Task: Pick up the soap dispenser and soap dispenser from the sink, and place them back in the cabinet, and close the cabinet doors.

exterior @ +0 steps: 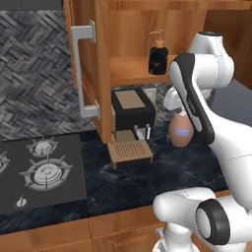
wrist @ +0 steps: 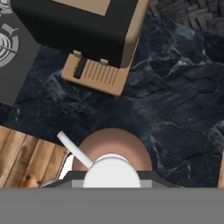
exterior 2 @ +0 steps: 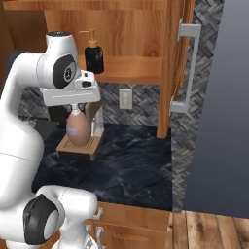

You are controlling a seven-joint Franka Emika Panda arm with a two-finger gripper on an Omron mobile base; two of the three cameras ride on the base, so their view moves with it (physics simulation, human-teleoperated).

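I hold the peach soap bottle by its pump, gripper closed on it, hanging above the counter, below the cabinet shelf where the black bottle stands.

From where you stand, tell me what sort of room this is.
A home kitchen, by the look of it. A gas hob is set into a dark marble counter, a coffee machine stands beside it, and an open wooden cabinet above holds a black soap dispenser.
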